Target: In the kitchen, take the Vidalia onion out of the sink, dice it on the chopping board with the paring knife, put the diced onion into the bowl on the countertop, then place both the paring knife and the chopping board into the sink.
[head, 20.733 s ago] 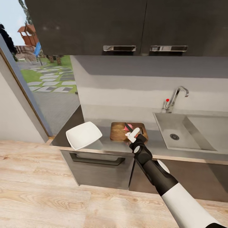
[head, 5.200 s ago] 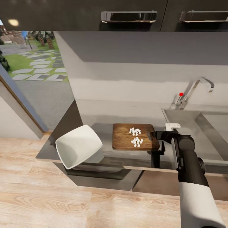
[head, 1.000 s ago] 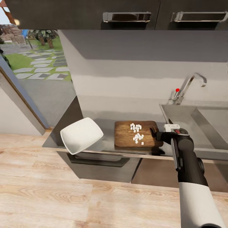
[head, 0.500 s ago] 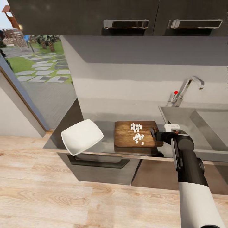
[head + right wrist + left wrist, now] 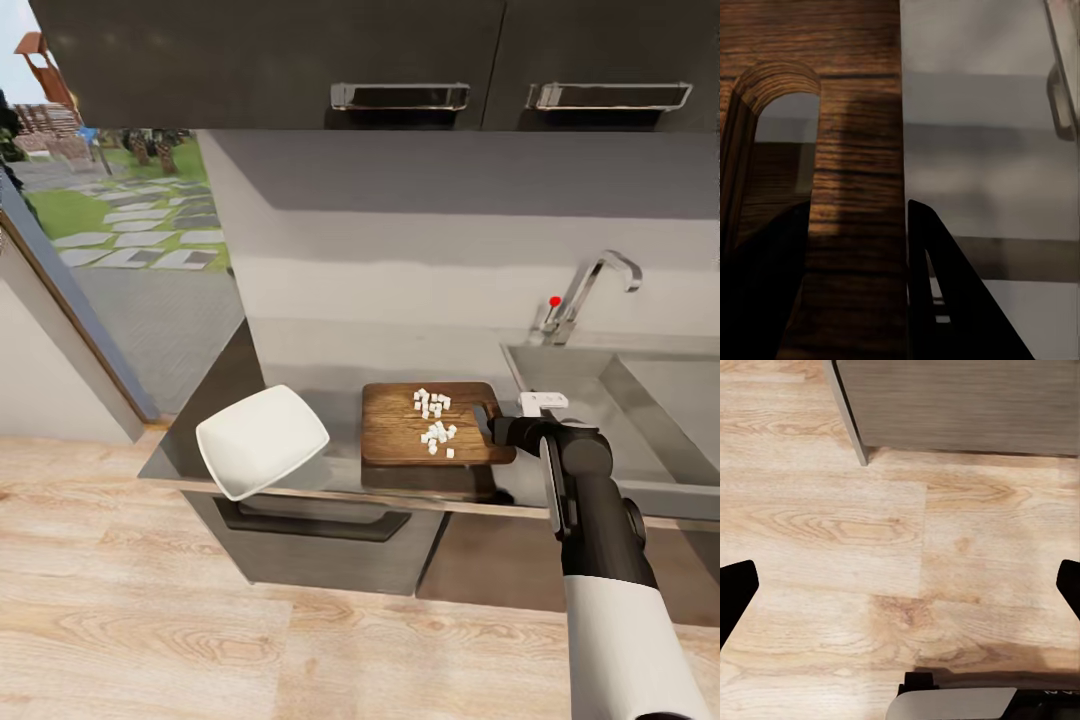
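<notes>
Right claw [image 5: 492, 428] stayed clamped on the dark brown chopping board [image 5: 430, 425], white onion dice [image 5: 433, 418] unshifted; left claw [image 5: 900, 585] gaped.

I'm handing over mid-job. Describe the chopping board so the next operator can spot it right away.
Just above the grey countertop, between the white bowl at its near corner and the sink, is the chopping board. It is the only dark brown wooden thing there, strewn with small white onion dice, and the right gripper grips its handle-hole end.
</notes>
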Robot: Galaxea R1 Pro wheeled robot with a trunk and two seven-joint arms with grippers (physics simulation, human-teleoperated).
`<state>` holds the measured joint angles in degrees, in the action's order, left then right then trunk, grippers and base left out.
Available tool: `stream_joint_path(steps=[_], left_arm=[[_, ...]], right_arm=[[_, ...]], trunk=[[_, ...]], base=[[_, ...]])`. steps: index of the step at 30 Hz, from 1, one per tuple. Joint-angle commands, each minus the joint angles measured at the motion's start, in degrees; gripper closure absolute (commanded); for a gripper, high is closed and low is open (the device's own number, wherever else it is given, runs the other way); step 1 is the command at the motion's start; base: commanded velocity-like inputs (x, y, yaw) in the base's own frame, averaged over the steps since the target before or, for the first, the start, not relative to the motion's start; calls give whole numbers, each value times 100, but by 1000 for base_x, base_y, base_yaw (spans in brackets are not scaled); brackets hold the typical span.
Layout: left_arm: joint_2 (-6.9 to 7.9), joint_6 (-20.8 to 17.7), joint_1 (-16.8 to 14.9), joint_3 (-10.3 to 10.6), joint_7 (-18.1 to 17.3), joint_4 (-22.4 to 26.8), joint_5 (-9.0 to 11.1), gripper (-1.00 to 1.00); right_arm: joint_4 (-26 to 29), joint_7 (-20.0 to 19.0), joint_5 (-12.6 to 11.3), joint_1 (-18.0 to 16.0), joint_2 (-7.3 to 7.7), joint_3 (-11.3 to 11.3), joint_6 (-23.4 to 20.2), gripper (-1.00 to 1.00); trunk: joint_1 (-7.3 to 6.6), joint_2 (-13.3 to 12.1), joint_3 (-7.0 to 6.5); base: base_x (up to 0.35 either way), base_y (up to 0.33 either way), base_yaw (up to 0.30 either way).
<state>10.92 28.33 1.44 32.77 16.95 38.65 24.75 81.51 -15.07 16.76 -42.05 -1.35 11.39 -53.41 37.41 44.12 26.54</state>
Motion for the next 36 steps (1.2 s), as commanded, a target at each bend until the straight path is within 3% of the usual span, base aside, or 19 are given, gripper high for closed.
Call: stream_joint_path(steps=[1, 36], left_arm=[[8, 15, -3, 46, 54, 11, 34, -100], [7, 15, -3, 46, 54, 11, 31, -100]], right_arm=[[6, -57, 55, -5, -6, 12, -21, 100], [15, -49, 67, -5, -6, 12, -168, 100]], trunk=[[2, 5, -4], [2, 5, -326]], base=[[2, 1, 0], [0, 22, 0]])
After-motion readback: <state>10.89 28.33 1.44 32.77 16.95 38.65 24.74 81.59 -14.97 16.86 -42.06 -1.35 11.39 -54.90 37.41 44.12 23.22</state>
